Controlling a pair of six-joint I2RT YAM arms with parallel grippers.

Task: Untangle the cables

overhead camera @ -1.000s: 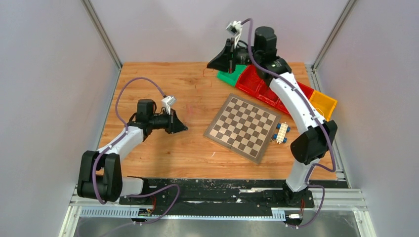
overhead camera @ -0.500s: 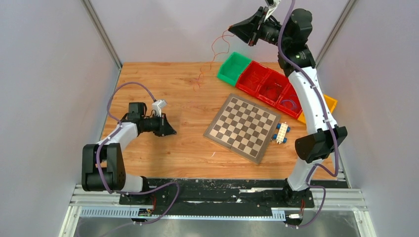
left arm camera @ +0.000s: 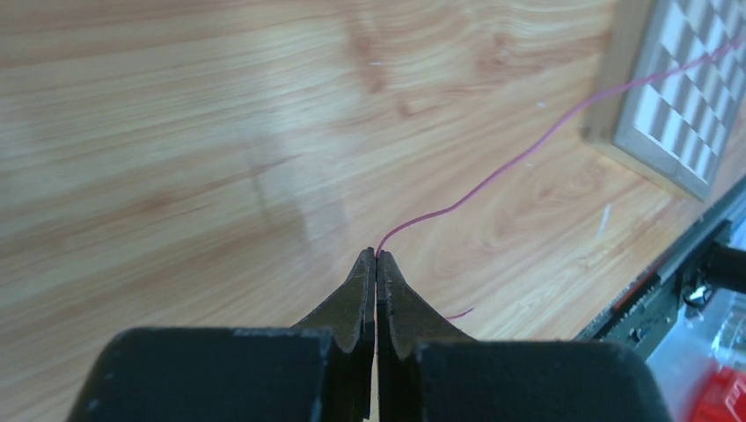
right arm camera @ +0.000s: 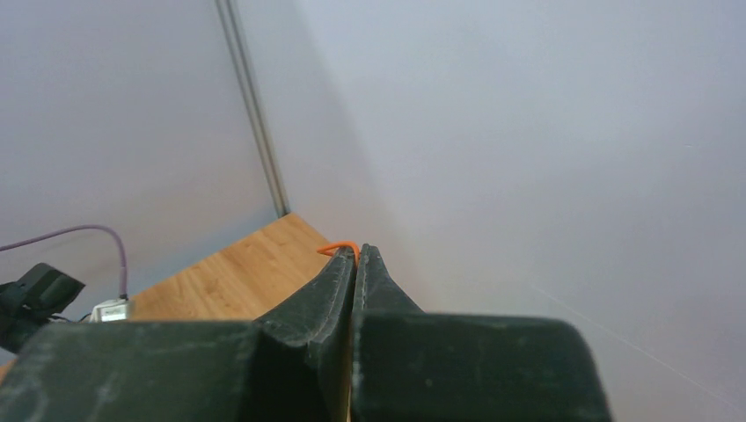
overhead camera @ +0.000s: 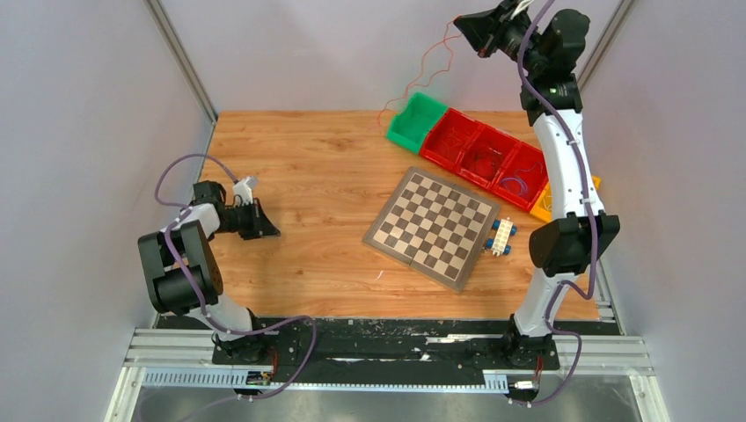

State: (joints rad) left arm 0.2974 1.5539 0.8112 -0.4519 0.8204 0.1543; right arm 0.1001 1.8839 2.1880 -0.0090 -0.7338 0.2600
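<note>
1. Top view: the wooden tabletop [overhead camera: 299,167] stands in a booth of pale grey walls, with metal posts in the far corners. A chessboard [overhead camera: 431,227] lies right of centre, with a small blue-and-white block [overhead camera: 500,237] just beside its right edge. A row of bins [overhead camera: 457,132] (green, then red, then yellow) runs along the far right. The right tool [overhead camera: 459,23] is raised high above the far edge. The cables [overhead camera: 410,86] show as a thin orange line hanging from it toward the green bin's left corner. The left tool [overhead camera: 274,233] sits low over the tabletop's left side; any wire there is too thin to see.
2. Left wrist: the left tool's fingers are pressed together, pinching a purplish wire [left arm camera: 493,171]. The wire arcs away over the glossy wood toward the chessboard's corner.
3. Right wrist: the right tool's fingers are pressed together on a short orange loop [right arm camera: 339,247] at their tips. Behind them are bare grey wall, one post and a wedge of tabletop.
</note>
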